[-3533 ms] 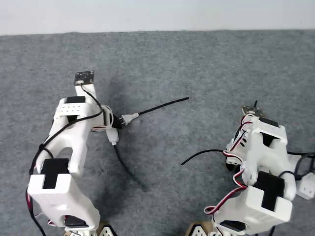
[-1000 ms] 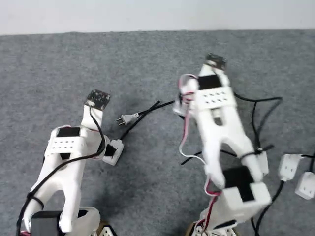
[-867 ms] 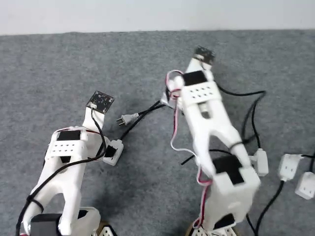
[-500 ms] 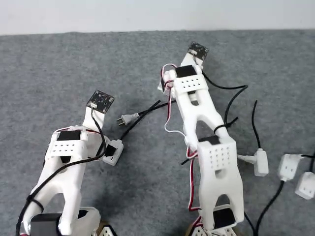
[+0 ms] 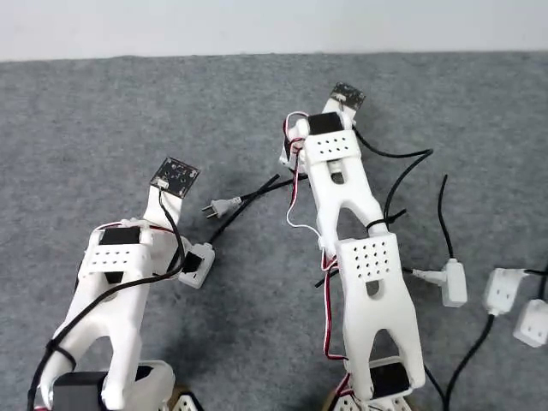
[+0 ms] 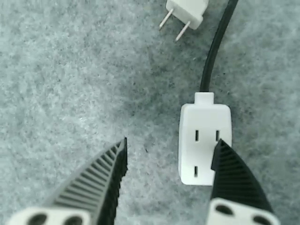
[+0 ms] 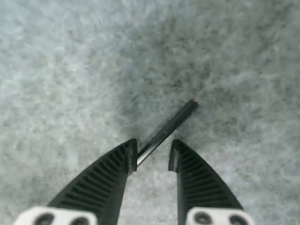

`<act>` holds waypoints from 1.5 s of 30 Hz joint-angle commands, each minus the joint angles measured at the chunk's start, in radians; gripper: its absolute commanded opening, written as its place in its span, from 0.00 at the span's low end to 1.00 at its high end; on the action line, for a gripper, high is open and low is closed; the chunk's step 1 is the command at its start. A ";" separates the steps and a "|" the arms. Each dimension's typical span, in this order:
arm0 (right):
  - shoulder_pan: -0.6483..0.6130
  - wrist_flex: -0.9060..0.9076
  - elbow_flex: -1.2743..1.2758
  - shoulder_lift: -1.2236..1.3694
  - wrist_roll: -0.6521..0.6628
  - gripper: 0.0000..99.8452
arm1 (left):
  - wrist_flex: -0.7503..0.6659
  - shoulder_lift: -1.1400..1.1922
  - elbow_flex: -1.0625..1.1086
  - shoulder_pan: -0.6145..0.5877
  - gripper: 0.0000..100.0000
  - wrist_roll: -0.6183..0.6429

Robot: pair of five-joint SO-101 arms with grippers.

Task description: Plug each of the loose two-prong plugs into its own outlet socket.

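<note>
The left gripper (image 6: 171, 142) is spread wide above the grey carpet (image 6: 65, 70), one black ribbed fingertip (image 6: 225, 159) overlapping the edge of the white outlet socket (image 6: 204, 136), whose black cord (image 6: 216, 51) runs past a loose white two-prong plug (image 6: 188, 9) lying beyond it.

Layout on the table (image 5: 86, 111). The outlet socket (image 6: 205, 140) lies front left, beneath the left gripper (image 6: 171, 144). The two-prong plug (image 6: 187, 10) lies just behind it, apart. The right gripper (image 7: 153, 146) straddles the cord end (image 7: 180, 115) behind centre. The second plug (image 5: 452, 282), second socket (image 5: 501, 289) and third socket (image 5: 533, 324) lie along the right edge.
</note>
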 commanded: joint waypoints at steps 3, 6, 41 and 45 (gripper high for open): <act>0.025 0.022 -0.118 0.039 -0.011 0.09 | -0.018 -0.003 0.010 -0.005 0.27 -0.012; 0.030 0.021 -0.129 0.053 -0.003 0.05 | -0.015 -0.003 0.010 -0.006 0.27 -0.012; 0.452 0.286 -0.259 -0.188 0.560 0.24 | -0.046 -0.003 0.025 -0.002 0.27 -0.011; 0.407 0.343 -0.318 -0.249 0.411 0.12 | -0.046 -0.003 0.025 -0.002 0.27 -0.011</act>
